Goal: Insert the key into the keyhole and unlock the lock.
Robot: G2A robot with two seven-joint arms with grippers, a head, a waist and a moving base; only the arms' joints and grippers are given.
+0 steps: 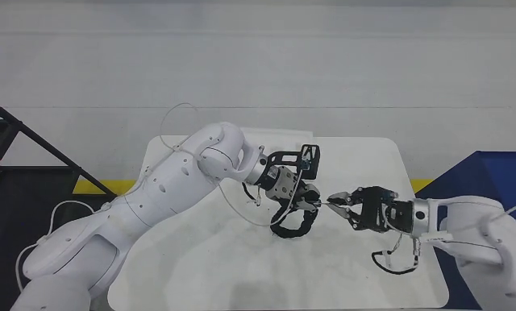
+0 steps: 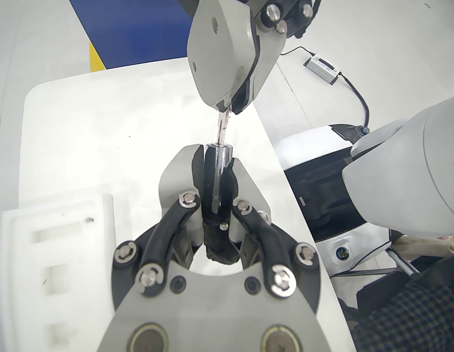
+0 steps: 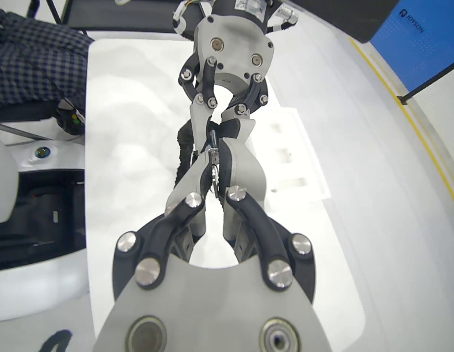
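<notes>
My left gripper (image 2: 216, 162) is shut on the lock (image 2: 218, 170), a shiny metal cylinder on a black cable loop (image 1: 294, 224) that hangs below it. Facing it, my right gripper (image 2: 230, 106) is shut on the silver key (image 2: 222, 128). The key's tip sits in the keyhole at the cylinder's end face, with most of the blade still showing. In the right wrist view the key (image 3: 213, 177) lies between my right fingers, pointing at the lock (image 3: 213, 137) held by the left gripper (image 3: 216, 129). Seen from the top, both grippers meet above the white table (image 1: 242, 263), left gripper (image 1: 310, 200) and right gripper (image 1: 334, 202).
A white foam tray (image 2: 47, 243) with rectangular cut-outs lies on the table behind the left gripper, also seen as a foam tray (image 3: 300, 159). The table's edge runs close by the right arm. A black frame (image 1: 32, 150) stands off the table's left side.
</notes>
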